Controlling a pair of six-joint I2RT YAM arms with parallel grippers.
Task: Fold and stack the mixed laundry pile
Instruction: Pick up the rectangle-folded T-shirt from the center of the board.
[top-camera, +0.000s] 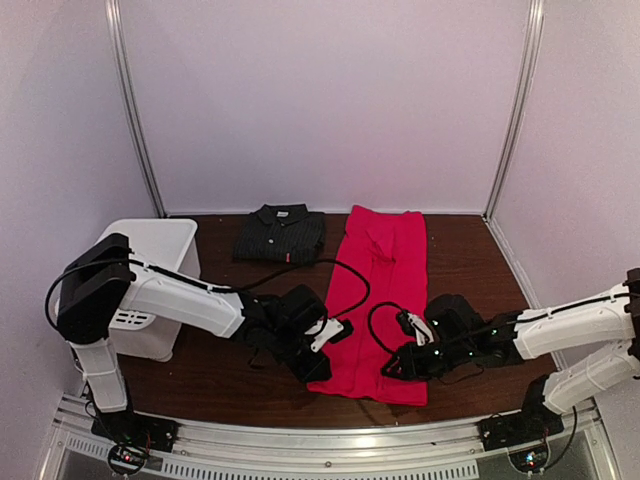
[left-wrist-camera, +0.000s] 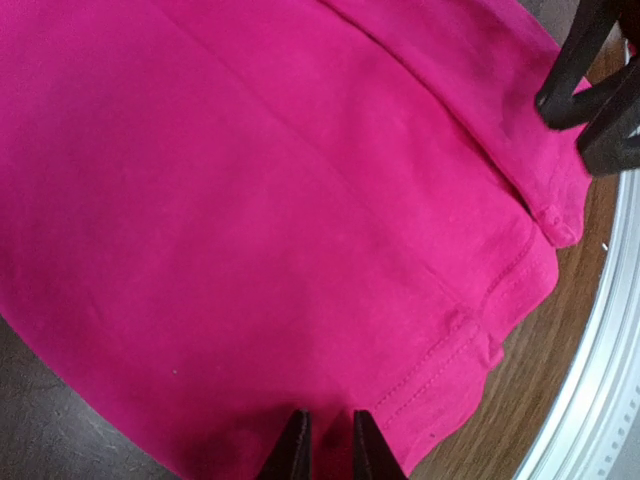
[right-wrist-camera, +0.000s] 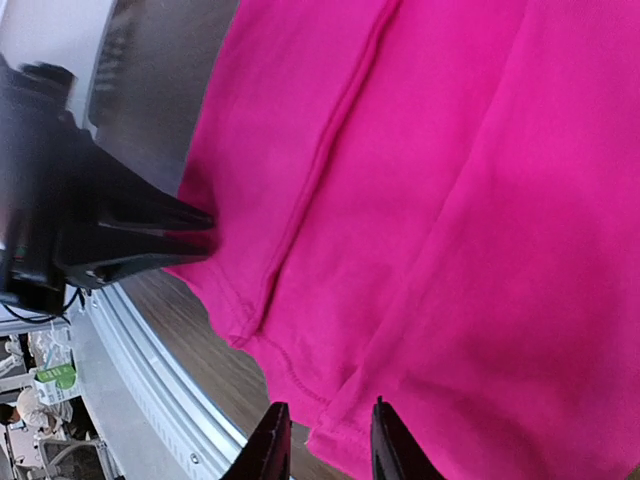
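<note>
Robotics lab test cell, plain white wall panels (top-camera: 330, 100), aluminium frame posts (top-camera: 135, 110), two table-bolted robot arms (top-camera: 190, 295).

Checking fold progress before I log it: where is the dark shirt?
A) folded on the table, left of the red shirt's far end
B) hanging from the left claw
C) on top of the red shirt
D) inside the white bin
A: the dark shirt lies folded on the table, beside the far end of the red shirt.

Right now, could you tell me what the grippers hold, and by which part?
Neither holds anything; both are open over the red T-shirt at its near hem: left gripper left corner, right gripper right corner.
</note>
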